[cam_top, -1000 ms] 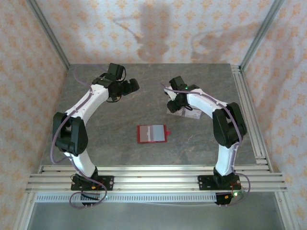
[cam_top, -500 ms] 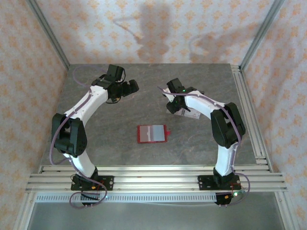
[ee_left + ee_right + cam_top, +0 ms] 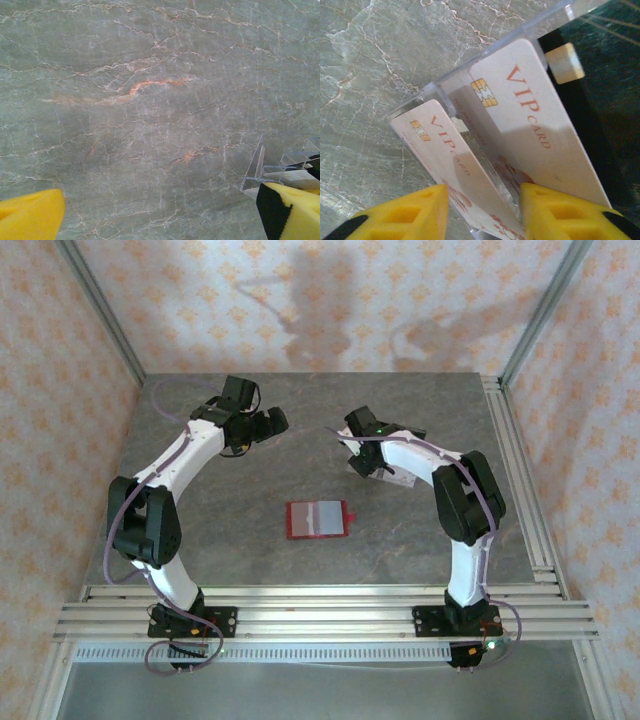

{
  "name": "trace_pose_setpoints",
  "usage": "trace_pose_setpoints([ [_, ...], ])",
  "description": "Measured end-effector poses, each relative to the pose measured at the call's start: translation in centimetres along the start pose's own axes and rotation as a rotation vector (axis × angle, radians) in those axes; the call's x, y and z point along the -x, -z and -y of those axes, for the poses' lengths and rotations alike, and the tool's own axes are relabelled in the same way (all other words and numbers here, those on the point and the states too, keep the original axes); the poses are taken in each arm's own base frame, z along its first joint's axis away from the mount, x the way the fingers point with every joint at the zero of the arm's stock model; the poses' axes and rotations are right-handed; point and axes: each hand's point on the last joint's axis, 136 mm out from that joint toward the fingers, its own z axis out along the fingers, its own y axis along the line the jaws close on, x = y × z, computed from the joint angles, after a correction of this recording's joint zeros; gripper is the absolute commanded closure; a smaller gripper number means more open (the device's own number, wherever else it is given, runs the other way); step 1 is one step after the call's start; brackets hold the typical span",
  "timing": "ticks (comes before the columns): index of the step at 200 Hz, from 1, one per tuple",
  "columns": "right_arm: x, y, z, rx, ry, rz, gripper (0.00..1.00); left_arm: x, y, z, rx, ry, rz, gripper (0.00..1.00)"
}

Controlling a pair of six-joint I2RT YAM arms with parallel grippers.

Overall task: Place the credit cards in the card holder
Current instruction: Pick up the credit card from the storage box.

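The right gripper has its yellow fingers on both sides of the nearer of two cards, which stand in a clear stand. I cannot tell if they press it. The left gripper is spread wide over the table. The red wallet lies open at about 7 o'clock from the stand, with its pale pockets up.

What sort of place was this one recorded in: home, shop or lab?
Most likely a lab test cell, not a lived-in room: robot arms bolted to aluminium rails, a marble-look table, and patterned backdrop walls on a metal frame.
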Motion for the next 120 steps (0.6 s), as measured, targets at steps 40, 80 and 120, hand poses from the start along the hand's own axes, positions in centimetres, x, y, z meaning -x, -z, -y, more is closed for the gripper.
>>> trace_pose_setpoints([
  [40, 0.7, 0.4, -0.1, 0.018, -0.004, 0.018, 0.83, 0.0, 0.0, 0.0, 0.000, 0.000, 0.000, 0.00],
  [80, 1.2, 0.7, -0.3, 0.043, 0.002, 0.017, 0.92, -0.1, -0.1, -0.1, 0.001, 0.000, -0.002, 0.00],
  [120, 1.5, 1.1, -0.8, 0.072, 0.006, 0.017, 0.99, -0.1, -0.1, 0.0, -0.002, 0.000, -0.004, 0.00],
])
